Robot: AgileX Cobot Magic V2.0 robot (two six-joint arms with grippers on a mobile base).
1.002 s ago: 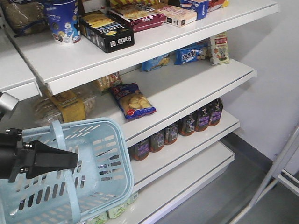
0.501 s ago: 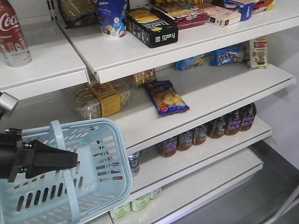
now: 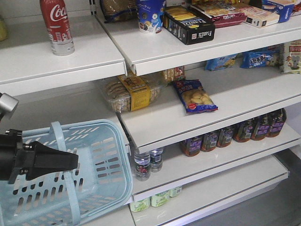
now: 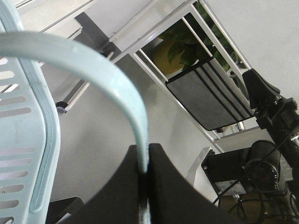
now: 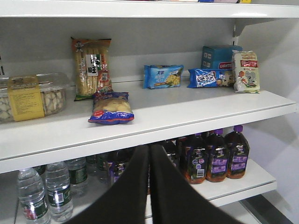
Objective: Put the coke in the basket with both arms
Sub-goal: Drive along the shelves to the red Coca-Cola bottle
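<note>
The coke [image 3: 57,26], a red bottle with white script and a pale base, stands upright on the upper left shelf. Below it hangs the light blue basket [image 3: 106,165], tilted, at the lower left of the front view. My left gripper [image 3: 73,160] is black and pointed, and it is shut on the basket's thin loop handle [image 4: 93,60]. The left wrist view shows that gripper [image 4: 144,148] pinching the handle between its jaws. My right gripper [image 5: 149,148] is shut with nothing in it, facing the middle shelves. It does not show in the front view. The coke is out of both wrist views.
White shelves [image 3: 155,49] carry snack boxes, a blue cup [image 3: 150,16] and a clear biscuit tub [image 3: 131,92]. A blue chip bag [image 3: 195,96] lies on the middle shelf. Water bottles [image 3: 143,165] and dark drink bottles [image 3: 235,132] stand lower down.
The view has swung left, so the shelves slid right in frame. The coke came into sight and moved toward the upper middle. Basket and left gripper keep their place in frame.
</note>
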